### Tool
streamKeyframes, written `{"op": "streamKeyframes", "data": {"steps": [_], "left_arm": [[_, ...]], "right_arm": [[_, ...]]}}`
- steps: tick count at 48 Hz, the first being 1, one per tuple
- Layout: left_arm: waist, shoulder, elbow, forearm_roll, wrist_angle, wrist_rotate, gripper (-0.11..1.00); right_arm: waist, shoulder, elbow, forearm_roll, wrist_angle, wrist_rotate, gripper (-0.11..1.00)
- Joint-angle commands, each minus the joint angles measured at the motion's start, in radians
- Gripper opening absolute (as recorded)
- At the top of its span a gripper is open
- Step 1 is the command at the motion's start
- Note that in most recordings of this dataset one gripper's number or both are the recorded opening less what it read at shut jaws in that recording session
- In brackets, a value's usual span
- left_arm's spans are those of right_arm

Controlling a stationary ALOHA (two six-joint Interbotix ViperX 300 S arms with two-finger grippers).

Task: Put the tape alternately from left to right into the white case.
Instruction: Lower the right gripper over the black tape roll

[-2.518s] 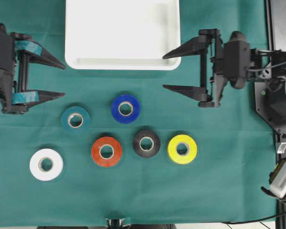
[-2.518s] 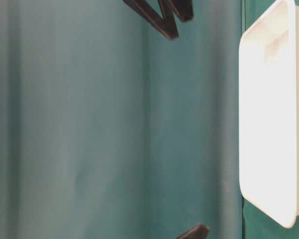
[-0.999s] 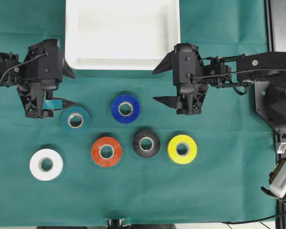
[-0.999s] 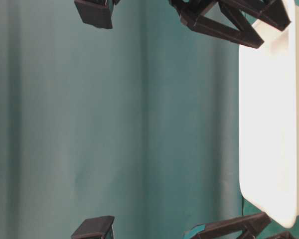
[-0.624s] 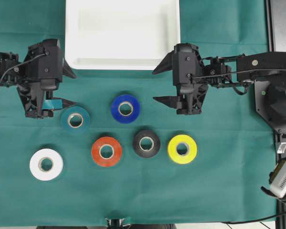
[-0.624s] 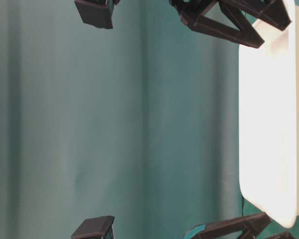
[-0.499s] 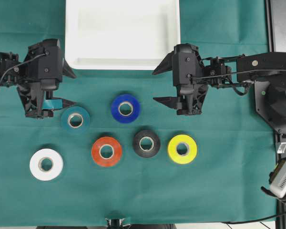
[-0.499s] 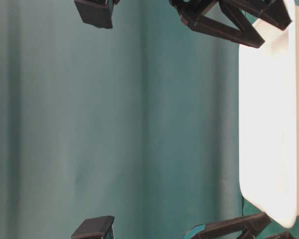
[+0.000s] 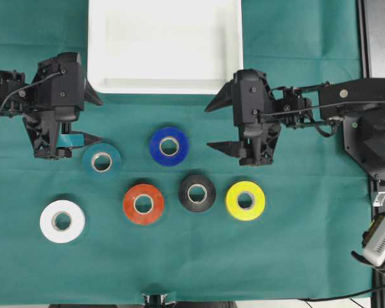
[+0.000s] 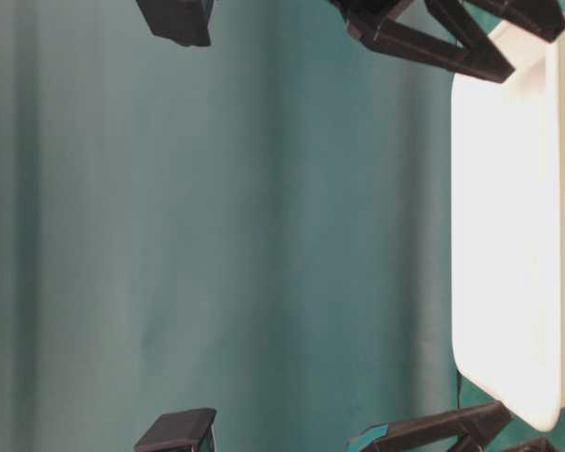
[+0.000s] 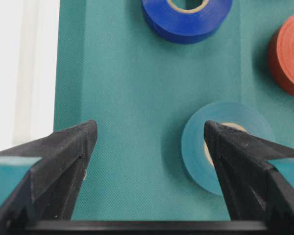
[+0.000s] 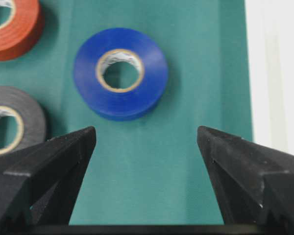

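Six tape rolls lie flat on the green cloth: white point(image 9: 62, 221), teal point(image 9: 101, 160), red-orange point(image 9: 143, 204), blue point(image 9: 169, 146), black point(image 9: 197, 192) and yellow point(image 9: 245, 200). The white case point(image 9: 165, 45) stands behind them with nothing in it. My left gripper point(image 9: 97, 120) hangs open just behind the teal roll point(image 11: 201, 152), one finger over its edge, holding nothing. My right gripper point(image 9: 208, 127) is open to the right of the blue roll point(image 12: 120, 73), which lies ahead of its spread fingers with bare cloth between them.
The case's front rim point(image 11: 10, 73) runs close beside the left gripper, and the same rim point(image 12: 279, 73) lies beside the right gripper. Dark equipment point(image 9: 378, 128) stands off the cloth at the right. At table level the case wall point(image 10: 518, 235) fills the right side.
My right gripper has shifted slightly toward the front, nearer the black and yellow rolls. The left gripper has moved lower, and all the rolls have stayed put.
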Motion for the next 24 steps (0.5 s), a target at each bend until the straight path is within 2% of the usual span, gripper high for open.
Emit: {"op": "streamKeyframes", "data": {"steps": [1,24], "left_arm": [[-0.002,-0.011,-0.017,0.0,-0.003,0.0,0.93],[-0.002,-0.011,-0.017,-0.002,-0.003,0.0,0.93]], "right_arm": [[0.023,-0.008,-0.017,0.0,-0.008,0.011,0.85],[0.135,0.003,-0.017,0.0,-0.02,0.072,0.85]]}}
